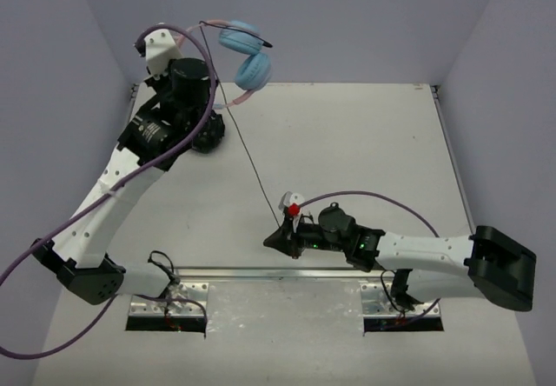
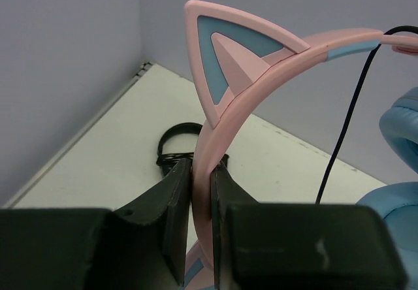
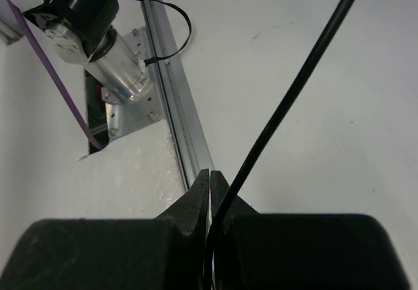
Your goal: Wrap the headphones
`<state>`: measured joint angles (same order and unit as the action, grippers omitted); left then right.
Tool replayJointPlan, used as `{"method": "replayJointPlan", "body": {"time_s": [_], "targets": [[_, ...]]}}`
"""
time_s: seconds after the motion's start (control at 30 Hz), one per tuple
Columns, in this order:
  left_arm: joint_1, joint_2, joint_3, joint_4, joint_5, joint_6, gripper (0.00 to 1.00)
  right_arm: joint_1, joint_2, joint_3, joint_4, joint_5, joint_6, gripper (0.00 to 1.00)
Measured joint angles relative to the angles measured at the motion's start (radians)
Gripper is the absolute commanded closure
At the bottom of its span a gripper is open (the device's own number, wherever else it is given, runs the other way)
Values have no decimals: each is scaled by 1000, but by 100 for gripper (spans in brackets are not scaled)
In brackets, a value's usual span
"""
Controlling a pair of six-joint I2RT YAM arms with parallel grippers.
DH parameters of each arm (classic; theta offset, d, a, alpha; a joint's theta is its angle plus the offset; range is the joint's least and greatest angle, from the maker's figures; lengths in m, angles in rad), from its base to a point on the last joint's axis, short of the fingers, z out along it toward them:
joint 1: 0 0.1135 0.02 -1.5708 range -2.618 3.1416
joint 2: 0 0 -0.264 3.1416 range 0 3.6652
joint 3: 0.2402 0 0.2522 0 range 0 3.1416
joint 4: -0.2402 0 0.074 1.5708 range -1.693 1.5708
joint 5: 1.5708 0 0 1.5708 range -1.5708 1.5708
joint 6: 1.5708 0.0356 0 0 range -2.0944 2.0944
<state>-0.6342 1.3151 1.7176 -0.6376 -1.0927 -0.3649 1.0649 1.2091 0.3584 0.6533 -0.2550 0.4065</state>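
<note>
The headphones [image 1: 248,56] hang above the table's far left: light blue ear cups [image 2: 400,130], a pink headband [image 2: 274,64] and a cat ear [image 2: 228,48]. My left gripper [image 2: 201,172] is shut on the pink headband, which runs up between its fingers. The thin black cable [image 1: 252,164] runs taut from the ear cups down to the near middle of the table. There my right gripper [image 1: 276,238] lies low, shut on the cable [image 3: 294,87], which passes out between its fingertips [image 3: 210,176].
A black looped object [image 2: 176,146] lies on the table just beyond my left fingers. The metal rail [image 3: 173,107] and the left arm's base [image 3: 98,35] sit close ahead of my right gripper. Purple walls enclose the table [image 1: 365,143].
</note>
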Motion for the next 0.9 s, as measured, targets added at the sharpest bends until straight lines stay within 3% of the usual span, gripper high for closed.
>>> {"method": "replayJointPlan", "body": {"time_s": [0.2,0.37,0.57,0.73,0.9], "targets": [[170,27,-23,-47,111,-49,100,150,-48,145,-308,285,-148,99],[180,35,-99,-8,119,-69,100,216,-49,234,-488,390,-228,99],[190,47,-319,98,131,-30,100,248,-82,393,-686,472,-343,99],[204,62,-465,169,221,27,100,248,-91,569,-818,560,-447,99],[204,61,-520,257,343,101,100,247,-97,688,-917,644,-548,99]]}}
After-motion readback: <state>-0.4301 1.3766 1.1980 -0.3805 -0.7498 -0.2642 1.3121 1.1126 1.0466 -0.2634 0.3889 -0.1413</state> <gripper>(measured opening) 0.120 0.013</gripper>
